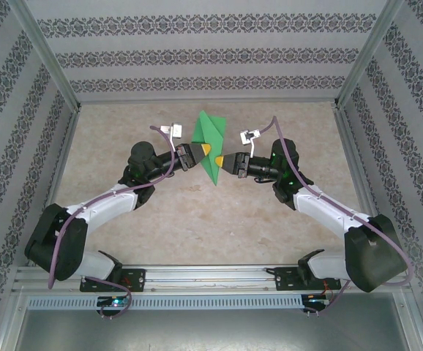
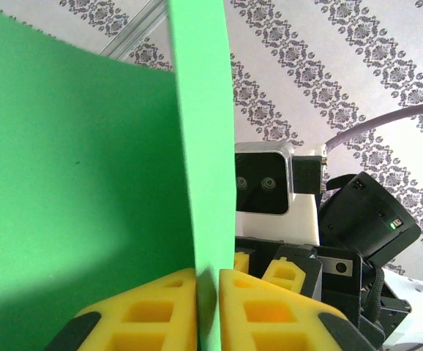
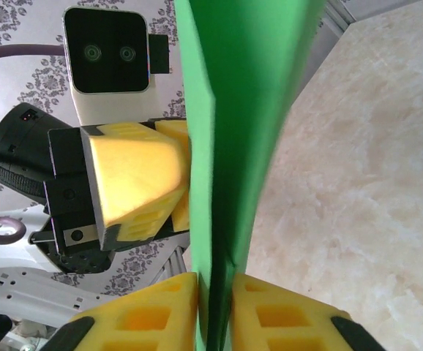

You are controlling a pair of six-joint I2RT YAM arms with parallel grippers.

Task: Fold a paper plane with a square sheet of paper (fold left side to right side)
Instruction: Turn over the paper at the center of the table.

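Left pincer point(image 1: 203, 150) and right pincer point(image 1: 219, 159) both clamped on paper point(image 1: 211, 135) | paper folded, upright, lifted above table point(image 1: 197, 219) | step: likely two-handed regrasp mid-fold | next: lay flat, keep edges aligned, press crease

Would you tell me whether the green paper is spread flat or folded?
Folded: the green paper shows layered flaps and a pointed tip, pinched between the left gripper and the right gripper.

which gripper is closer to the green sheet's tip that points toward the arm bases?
Right, narrowly. Both are shut on the green sheet: the right gripper pinches its right edge nearer that tip, while the left gripper pinches the left edge slightly farther up.
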